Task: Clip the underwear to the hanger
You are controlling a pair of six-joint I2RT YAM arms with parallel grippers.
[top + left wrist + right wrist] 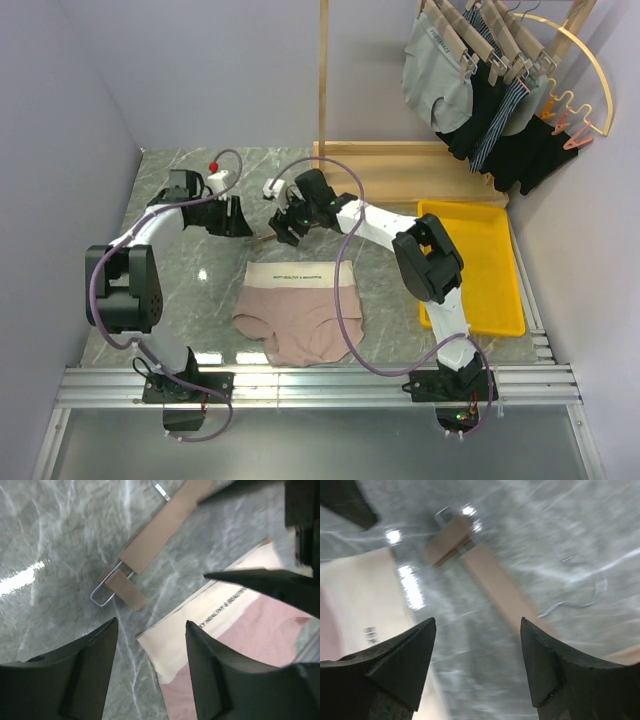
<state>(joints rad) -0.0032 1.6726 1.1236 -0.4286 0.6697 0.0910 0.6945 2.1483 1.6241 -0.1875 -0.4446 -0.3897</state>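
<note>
My gripper [477,622] hangs over a grey marble table [560,530], its two dark fingers [395,665] spread wide with nothing between them. Past the gap, the light-wood hanger [495,585] lies flat on a slant. Its wooden clip [447,540] is at the upper left end and its thin metal hook [575,602] curls to the right. The underwear's [360,595] cream waistband lies to the left, apart from the clip.

A yellow tray [492,268] sits on the marble table [200,305] below hanging garments [500,130].

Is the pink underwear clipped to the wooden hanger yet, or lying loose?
Loose. The underwear lies spread flat on the table; the left wrist view shows bare marble between its waistband and the hanger's end clip.
</note>
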